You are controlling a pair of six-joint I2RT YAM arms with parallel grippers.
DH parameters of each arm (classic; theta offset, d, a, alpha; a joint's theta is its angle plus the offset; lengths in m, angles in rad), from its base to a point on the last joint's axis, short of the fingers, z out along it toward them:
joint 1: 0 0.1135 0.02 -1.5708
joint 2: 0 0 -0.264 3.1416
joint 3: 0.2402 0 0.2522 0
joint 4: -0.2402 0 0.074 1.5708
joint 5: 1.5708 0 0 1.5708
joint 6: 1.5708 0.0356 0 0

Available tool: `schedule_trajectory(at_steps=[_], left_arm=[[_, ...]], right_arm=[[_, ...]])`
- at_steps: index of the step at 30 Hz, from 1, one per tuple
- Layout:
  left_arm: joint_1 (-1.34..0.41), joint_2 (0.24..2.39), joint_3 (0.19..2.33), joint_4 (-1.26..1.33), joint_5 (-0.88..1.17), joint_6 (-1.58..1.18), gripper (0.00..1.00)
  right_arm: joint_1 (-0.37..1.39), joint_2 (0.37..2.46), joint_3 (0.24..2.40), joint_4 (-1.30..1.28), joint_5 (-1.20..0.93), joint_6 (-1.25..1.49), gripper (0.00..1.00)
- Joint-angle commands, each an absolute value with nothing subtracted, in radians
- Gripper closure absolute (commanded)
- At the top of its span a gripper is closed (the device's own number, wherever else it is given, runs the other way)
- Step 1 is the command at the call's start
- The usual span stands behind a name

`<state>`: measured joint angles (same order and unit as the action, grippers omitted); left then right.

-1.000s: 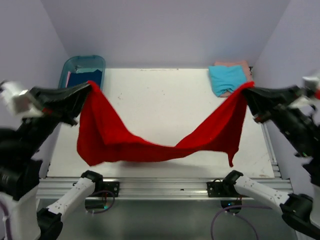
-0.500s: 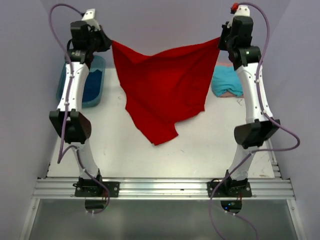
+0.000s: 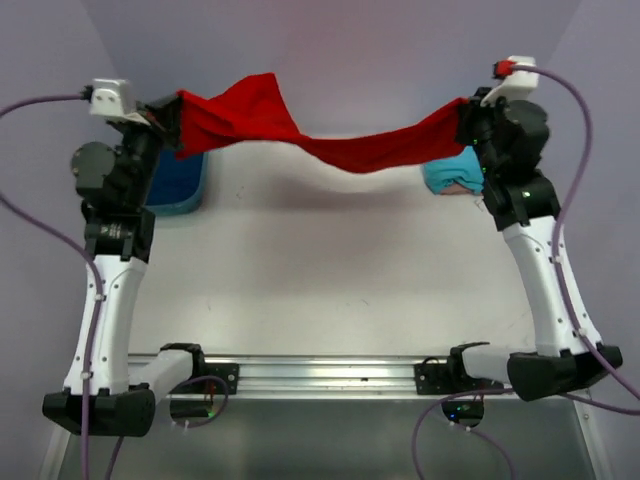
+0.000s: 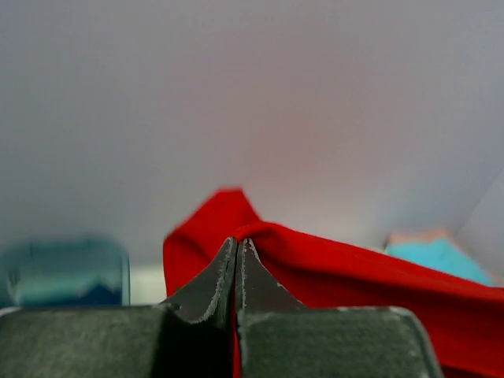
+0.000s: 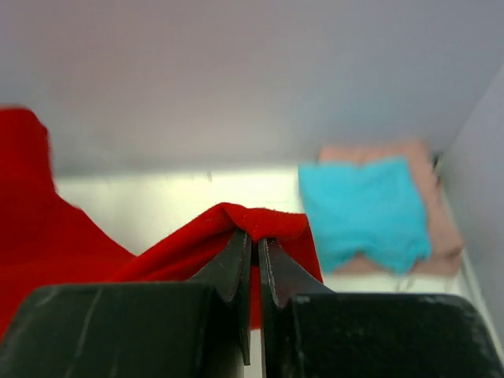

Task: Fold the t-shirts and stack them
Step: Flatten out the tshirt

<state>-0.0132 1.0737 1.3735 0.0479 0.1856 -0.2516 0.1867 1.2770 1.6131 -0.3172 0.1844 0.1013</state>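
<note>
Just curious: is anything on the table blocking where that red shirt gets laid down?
Nothing visible. The white table under the red cloth t-shirt is bare; the teal plastic tub and turquoise t-shirt sit aside.

Red t-shirt (image 3: 350,150), bunched into a sagging band, hangs above the tabletop (image 3: 320,260), pinched at its ends by the left fingers (image 4: 209,283) and right fingers (image 5: 231,266). Teal t-shirt (image 5: 362,205), folded, lies atop the folded pink t-shirt (image 5: 443,224) at the far right corner.

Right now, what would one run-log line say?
left tool: shut on red t-shirt | right tool: shut on red t-shirt | red t-shirt: slung between tools, above table
</note>
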Motion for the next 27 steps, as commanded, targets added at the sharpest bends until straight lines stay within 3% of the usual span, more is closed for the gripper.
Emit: schedule_trajectory(at_steps=[1,6,9,13,27], left_arm=[[-0.008,1.2,1.071,-0.049,0.118,-0.328,1.0],[-0.012,1.178,0.848,-0.145,0.13,-0.442,1.0],[-0.057,1.059,0.783,-0.228,0.106,-0.492,1.0],[-0.15,0.802,0.761,-0.461,0.025,-0.557,1.0],[-0.156,0.612,0.824,-0.857,0.118,-0.646,1.0]], right_arm=[[0.187,1.422,1.41,-0.44,0.15,0.176,1.0],[0.221,1.399,1.131,-0.456,0.06,0.23,1.0],[0.303,1.319,1.018,-0.463,0.113,0.268,1.0],[0.388,1.212,1.0,-0.643,0.146,0.29,1.0],[0.405,1.244,1.065,-0.96,0.163,0.331,1.0]])
